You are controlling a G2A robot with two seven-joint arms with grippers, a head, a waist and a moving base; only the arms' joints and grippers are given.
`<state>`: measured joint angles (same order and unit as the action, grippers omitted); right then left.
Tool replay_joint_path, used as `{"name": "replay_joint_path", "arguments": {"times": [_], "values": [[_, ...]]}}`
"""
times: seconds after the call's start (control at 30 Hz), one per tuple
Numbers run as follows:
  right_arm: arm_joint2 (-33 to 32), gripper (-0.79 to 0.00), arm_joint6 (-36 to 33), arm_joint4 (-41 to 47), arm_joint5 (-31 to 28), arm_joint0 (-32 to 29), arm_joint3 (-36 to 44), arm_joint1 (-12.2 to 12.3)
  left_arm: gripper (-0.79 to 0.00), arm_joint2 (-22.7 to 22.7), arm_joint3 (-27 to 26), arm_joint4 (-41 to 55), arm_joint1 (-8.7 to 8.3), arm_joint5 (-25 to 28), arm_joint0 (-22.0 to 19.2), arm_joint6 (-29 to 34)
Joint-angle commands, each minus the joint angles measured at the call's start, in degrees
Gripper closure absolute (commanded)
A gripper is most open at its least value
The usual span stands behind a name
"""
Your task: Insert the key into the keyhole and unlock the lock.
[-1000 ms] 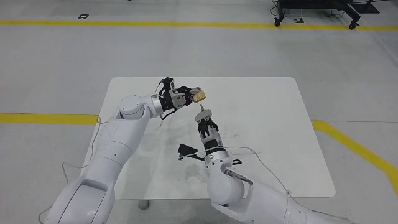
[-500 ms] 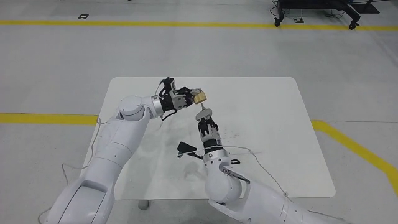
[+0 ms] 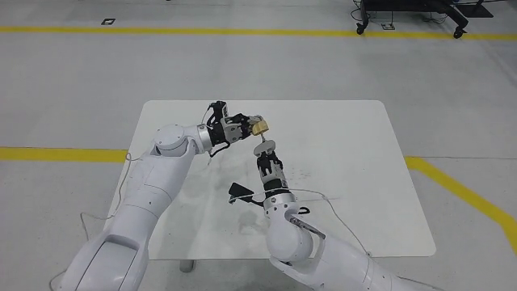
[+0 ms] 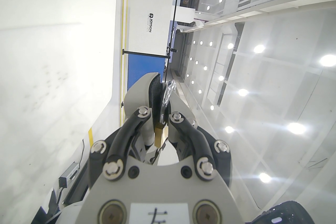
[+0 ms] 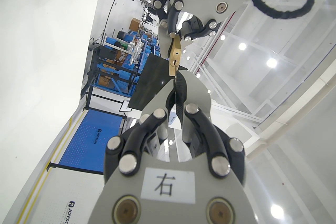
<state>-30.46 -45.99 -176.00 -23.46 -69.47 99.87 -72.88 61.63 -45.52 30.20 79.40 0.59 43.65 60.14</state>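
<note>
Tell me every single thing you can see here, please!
table: one, white, in the middle of the grey floor.
lock: one, brass with a silver shackle, held in the air above the table.
key: one, thin, colour hard to tell, its tip at the lock's keyhole end.
floor lines: two, yellow, one beyond the table, one level with it.
wheeled rack: one, dark, at the far corner of the floor.
left gripper: one, grey and black, shut on the lock.
right gripper: one, grey and black, shut on the key, right by the lock.
</note>
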Motion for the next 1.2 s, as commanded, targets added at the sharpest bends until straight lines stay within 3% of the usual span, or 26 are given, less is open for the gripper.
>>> {"name": "replay_joint_path", "arguments": {"times": [0.0, 1.17], "values": [[-0.11, 0.0, -0.02, 0.0, -0.15, 0.02, -0.23, -0.12, 0.0, -0.1, 0.02, -0.14, -0.02, 0.16, -0.05, 0.46], [0.47, 0.0, -0.67, 0.0, -2.67, 1.04, -2.63, -2.97, 0.0, -1.2, 0.36, -0.62, 0.0, 1.62, -0.46, 2.69]]}}
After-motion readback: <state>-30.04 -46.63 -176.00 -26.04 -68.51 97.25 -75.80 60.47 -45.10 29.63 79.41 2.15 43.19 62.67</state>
